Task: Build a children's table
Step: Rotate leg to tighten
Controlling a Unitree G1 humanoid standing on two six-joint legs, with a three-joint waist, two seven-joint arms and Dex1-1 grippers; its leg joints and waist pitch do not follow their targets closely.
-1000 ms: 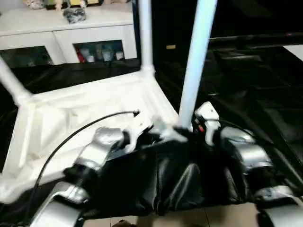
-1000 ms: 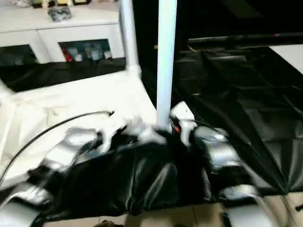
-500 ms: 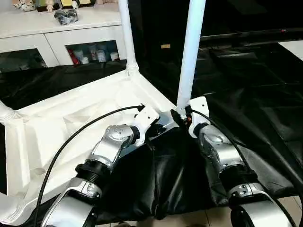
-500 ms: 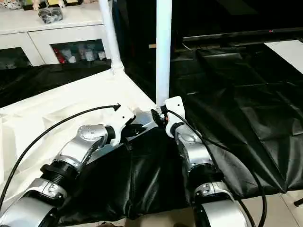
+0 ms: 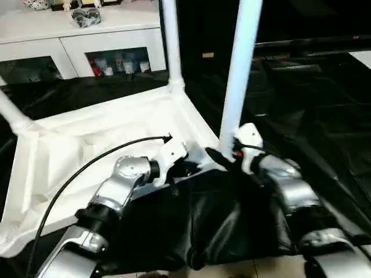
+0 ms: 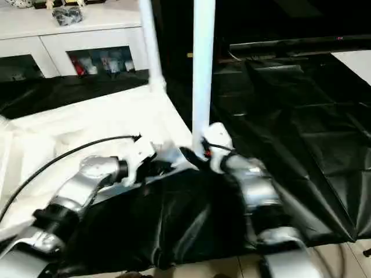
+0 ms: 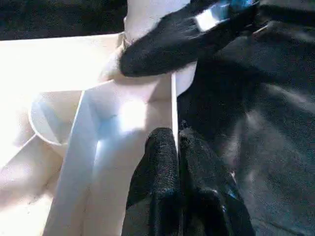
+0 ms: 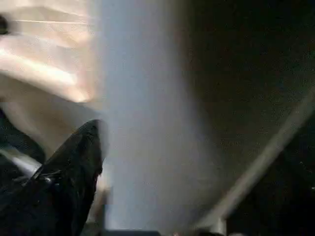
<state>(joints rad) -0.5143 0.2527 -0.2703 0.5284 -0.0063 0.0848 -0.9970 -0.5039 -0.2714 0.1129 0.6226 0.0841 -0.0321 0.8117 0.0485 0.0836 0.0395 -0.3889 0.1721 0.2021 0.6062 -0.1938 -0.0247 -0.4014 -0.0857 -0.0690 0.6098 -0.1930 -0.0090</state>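
The white tabletop (image 5: 110, 136) lies upside down on a black sheet (image 5: 301, 116), its ribbed underside facing up. It fills the left and middle of the scene, with its near right corner between the two arms. Three legs stand in its corner sockets: one at the far right corner (image 5: 172, 40), one at the near right corner (image 5: 239, 69), and one at the far left corner (image 5: 13, 113), which leans out to the left.

The left end effector (image 7: 178, 162) rests on the tabletop's near rim, close to the near right corner. Its two black fingers (image 7: 160, 167) are pressed narrowly together, pinching the thin upright wall of the rim between them.

The right end effector (image 5: 223, 157) sits at the foot of the near right leg, right where the leg meets the socket. One black finger (image 8: 78, 162) lies against the side of the leg; the other finger is hidden, so I cannot tell whether the grip is closed on the leg.

A white cabinet (image 5: 75, 40) with glass-fronted compartments stands at the far left, with small items on top.
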